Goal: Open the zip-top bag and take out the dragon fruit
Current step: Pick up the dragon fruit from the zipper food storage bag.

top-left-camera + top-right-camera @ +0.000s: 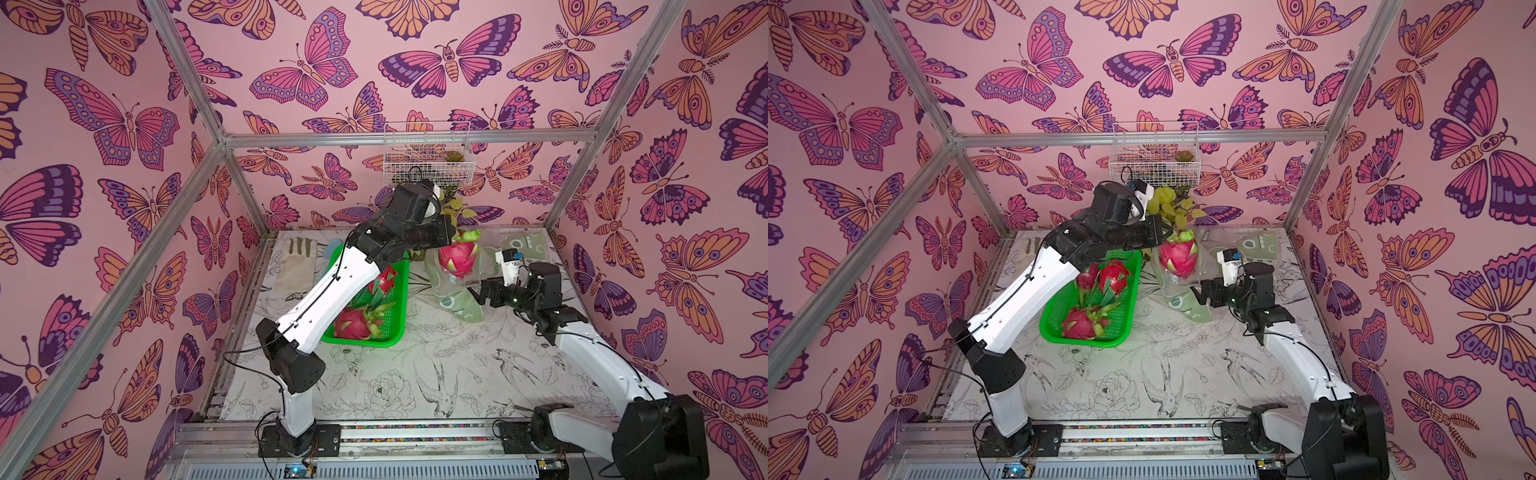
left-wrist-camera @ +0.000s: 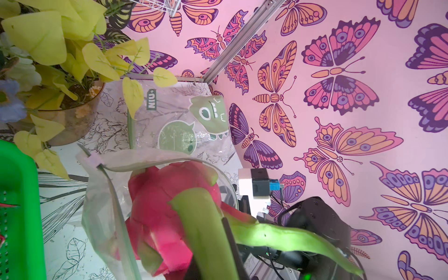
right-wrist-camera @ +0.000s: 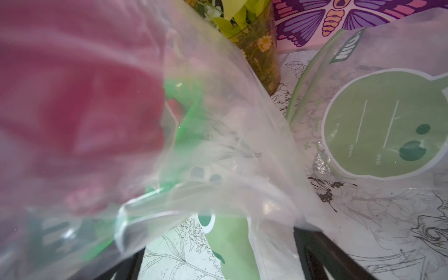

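A magenta dragon fruit (image 1: 457, 258) (image 1: 1178, 258) stands upright, half out of the open mouth of the clear zip-top bag (image 1: 459, 303) (image 2: 101, 206). My left gripper (image 1: 454, 239) (image 2: 211, 257) comes in from above and is shut on the dragon fruit's green scale (image 2: 206, 225). My right gripper (image 1: 483, 291) (image 3: 218, 257) is low beside the bag, open, with the bag's film (image 3: 218, 126) draped across its fingers (image 3: 315, 249). Through the film the fruit shows as a red blur (image 3: 80, 101).
A green basket (image 1: 399, 332) left of the bag holds other dragon fruits (image 1: 353, 324) (image 1: 1113, 276). An empty printed bag (image 1: 519, 245) lies at the back right. A potted plant (image 2: 60, 116) stands behind. A glove (image 1: 297, 266) lies at the back left, and a wire basket (image 1: 428, 166) hangs on the wall.
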